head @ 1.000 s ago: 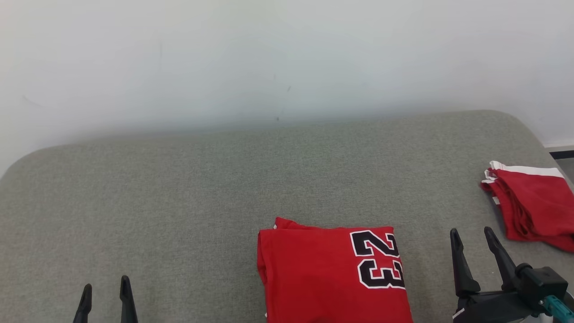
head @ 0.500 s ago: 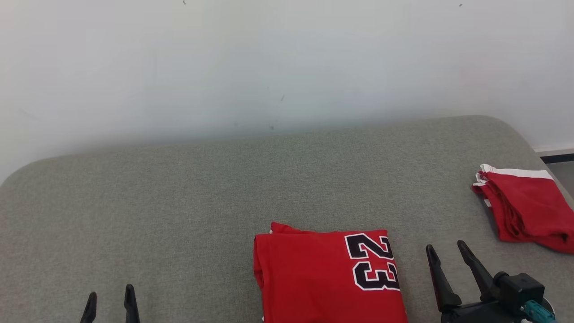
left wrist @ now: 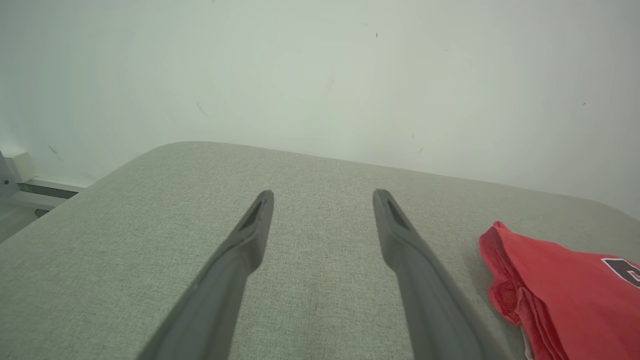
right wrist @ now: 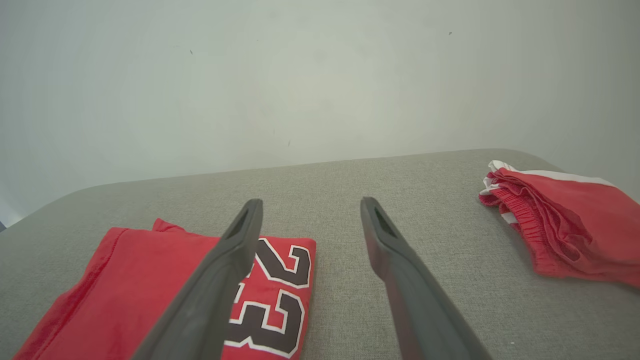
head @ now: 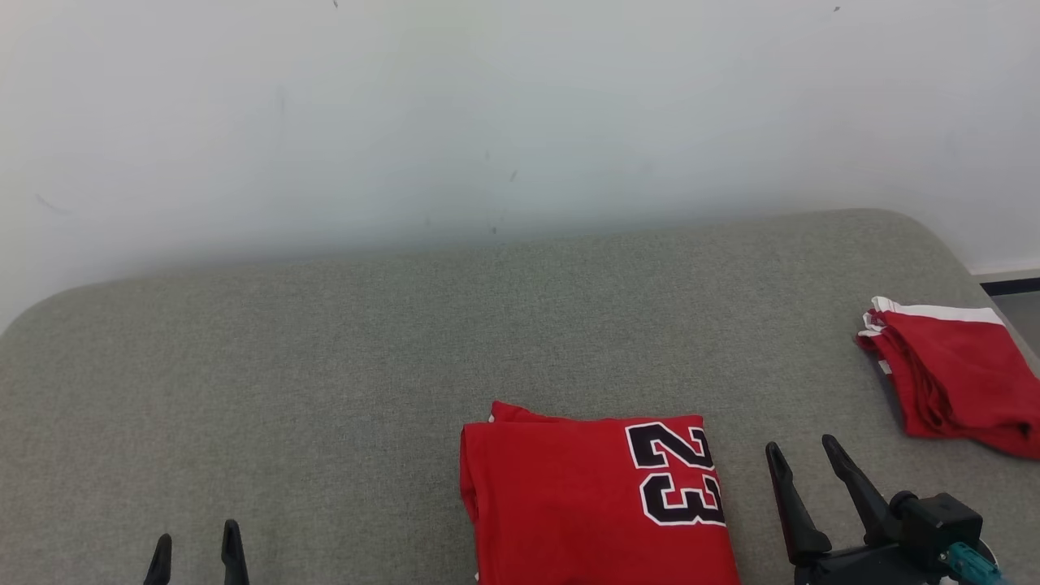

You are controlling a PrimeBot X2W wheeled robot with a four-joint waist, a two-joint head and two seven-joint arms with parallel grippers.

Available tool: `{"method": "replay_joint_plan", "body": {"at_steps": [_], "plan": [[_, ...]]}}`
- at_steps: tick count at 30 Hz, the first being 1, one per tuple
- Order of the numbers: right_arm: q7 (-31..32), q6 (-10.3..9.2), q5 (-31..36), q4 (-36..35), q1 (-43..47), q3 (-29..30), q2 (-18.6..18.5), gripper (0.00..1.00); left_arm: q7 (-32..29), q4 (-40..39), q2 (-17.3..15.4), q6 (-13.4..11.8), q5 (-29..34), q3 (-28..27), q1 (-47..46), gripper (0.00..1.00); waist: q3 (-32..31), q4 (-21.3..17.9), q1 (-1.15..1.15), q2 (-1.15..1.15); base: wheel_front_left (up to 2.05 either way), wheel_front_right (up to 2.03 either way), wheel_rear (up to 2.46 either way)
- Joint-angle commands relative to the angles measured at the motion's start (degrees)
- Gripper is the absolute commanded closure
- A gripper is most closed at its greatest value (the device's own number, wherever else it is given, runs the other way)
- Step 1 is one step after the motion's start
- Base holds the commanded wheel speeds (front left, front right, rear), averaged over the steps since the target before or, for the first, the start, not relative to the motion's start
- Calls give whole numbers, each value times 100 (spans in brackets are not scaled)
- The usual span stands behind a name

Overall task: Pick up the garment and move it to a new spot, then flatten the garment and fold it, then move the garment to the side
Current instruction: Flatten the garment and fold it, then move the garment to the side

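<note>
Left gripper: lower left of the head view, fingers spread, nothing between them, well apart from the jersey.
Right gripper: lower right, released and empty, just beside the jersey's right edge.
Jersey: bottom centre, a folded red rectangle with the number 23 facing up on its right side; the frame cuts off its near edge.
Second garment: right edge at mid-height, red with a white band, loosely bunched. It is probably a pair of shorts, though the folds hide too much to be sure.
Cushion: grey fabric, running from the bottom edge to mid-frame and carrying both garments.
Wall: pale, across the upper half.
Stage: the folding looks done; moving the jersey aside seems to be what remains.
Risk 1: pinching only the top layer would lift it and let the fold fall open.
Risk 2: dragging the jersey over the rough cushion could rumple the lower layers.
Risk 3: pushing too far right could crowd the second garment or reach the cushion's rounded corner.
Count: two grippers, two red garments, one cushion, one wall.
</note>
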State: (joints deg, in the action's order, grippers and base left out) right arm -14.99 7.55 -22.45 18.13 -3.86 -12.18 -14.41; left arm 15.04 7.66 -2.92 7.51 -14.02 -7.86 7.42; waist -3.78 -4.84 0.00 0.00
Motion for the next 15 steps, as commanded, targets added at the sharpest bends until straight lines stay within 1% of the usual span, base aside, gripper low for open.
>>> {"method": "replay_joint_plan", "body": {"at_steps": [1, 9, 12, 15], "plan": [[-20, -15, -45, 0, -36, 12, 20, 0, 15, 10, 5, -8, 29, -8, 43, 0, 6, -1, 0, 0, 0, 0, 0], [2, -15, -24, 2, -71, 18, 63, 0, 15, 97, 6, -7, -48, 44, 21, 0, 51, 12, 0, 0, 0, 0, 0], [314, -15, -170, 122, -176, 139, 109, 0, 15, 111, 6, -7, -41, 58, 9, 0, 76, 14, 0, 0, 0, 0, 0], [955, -15, -333, 191, -325, 187, 125, 0, 15, 100, 6, -7, -22, 55, -14, 0, 113, 28, 0, 0, 0, 0, 0]]}}
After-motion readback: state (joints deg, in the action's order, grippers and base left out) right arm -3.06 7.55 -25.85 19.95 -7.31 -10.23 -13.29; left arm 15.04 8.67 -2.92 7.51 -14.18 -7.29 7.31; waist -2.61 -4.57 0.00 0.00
